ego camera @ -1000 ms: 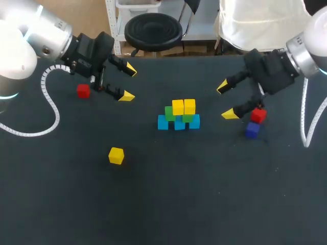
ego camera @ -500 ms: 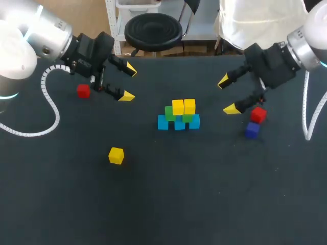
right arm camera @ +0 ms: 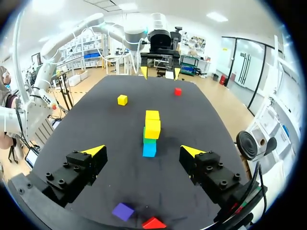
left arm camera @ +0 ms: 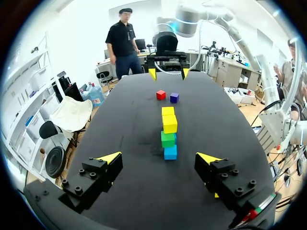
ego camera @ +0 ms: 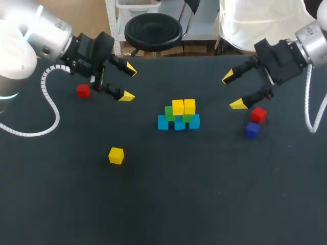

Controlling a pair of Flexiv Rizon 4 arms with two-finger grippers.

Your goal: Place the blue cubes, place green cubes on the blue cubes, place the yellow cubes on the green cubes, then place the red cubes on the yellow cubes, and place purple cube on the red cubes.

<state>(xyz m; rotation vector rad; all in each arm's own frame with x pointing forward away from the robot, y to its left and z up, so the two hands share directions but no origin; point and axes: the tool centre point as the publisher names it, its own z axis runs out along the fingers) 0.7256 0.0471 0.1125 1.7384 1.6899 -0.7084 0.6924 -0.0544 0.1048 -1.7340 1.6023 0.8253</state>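
The right gripper [ego camera: 233,91], jaws spread and empty, had drawn back toward the far right, off the red cube [ego camera: 258,114] it hung over a second earlier. That cube and the purple cube [ego camera: 252,130] just nearer (bluish from above, so its colour is uncertain) lay unmoved. The left gripper [ego camera: 129,82], likewise spread and empty, had kept its place beside the other red cube [ego camera: 83,91]. The stack [ego camera: 179,115] at centre ended in yellow, and a yellow cube [ego camera: 116,155] lay loose at near left, so the red layer was judged not begun.
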